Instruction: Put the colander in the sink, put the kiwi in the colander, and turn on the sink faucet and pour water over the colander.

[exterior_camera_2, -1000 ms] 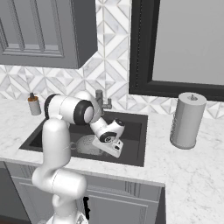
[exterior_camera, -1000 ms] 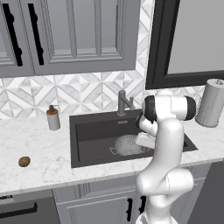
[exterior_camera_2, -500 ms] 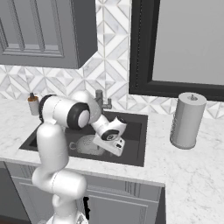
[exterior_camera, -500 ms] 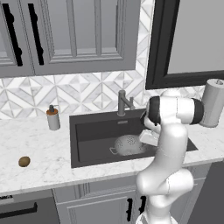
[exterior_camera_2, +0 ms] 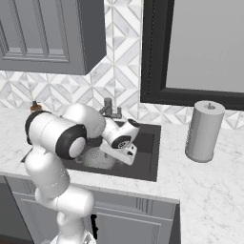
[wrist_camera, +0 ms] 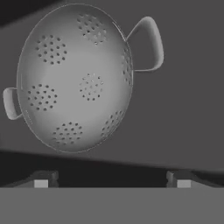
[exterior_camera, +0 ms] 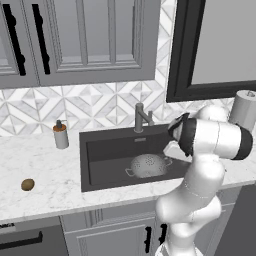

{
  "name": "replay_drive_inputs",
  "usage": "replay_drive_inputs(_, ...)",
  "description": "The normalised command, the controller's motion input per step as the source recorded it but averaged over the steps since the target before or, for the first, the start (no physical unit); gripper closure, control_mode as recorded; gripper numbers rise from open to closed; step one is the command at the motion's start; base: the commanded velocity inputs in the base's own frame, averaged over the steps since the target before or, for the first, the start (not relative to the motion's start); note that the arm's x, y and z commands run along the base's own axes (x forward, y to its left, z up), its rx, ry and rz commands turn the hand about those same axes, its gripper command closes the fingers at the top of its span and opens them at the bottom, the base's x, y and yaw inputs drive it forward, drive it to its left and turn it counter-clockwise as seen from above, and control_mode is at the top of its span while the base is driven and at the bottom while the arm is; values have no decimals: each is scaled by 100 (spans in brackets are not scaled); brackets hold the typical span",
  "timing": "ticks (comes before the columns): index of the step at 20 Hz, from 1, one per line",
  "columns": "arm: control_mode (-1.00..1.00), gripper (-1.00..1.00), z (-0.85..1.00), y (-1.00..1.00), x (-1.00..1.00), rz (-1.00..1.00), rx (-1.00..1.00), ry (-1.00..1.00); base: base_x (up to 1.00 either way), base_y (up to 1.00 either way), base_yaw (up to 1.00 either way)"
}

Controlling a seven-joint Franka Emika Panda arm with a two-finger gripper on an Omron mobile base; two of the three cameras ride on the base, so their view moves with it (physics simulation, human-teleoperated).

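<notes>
Grey colander [exterior_camera: 148,165] in sink [exterior_camera: 107,147], claw [wrist_camera: 112,178] open

My own arm covers the right part of the sink [exterior_camera: 107,150] in the left base view, and in the right base view it hides a small part of the colander [exterior_camera_2: 97,156] and most of the soap dispenser [exterior_camera_2: 34,106]. My claw [wrist_camera: 112,183] shows just its tips at the hand view's bottom edge. The paper towel roll [exterior_camera: 246,107] is cut by the edge.
</notes>
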Motion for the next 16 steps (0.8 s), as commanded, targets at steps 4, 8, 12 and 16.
replay_drive_inputs(4, -100, -100, 65, 0, -49, 1, 0, -7, 0, 0, 0)
replay_drive_inputs(8, -100, -100, 66, 0, -55, 1, 0, -8, 0, 0, 0)
replay_drive_inputs(12, -100, -100, 65, 7, -50, 3, -4, -13, 0, 0, 0)
replay_drive_inputs(16, -100, -100, 65, 19, -50, 2, -11, -13, 0, 0, 0)
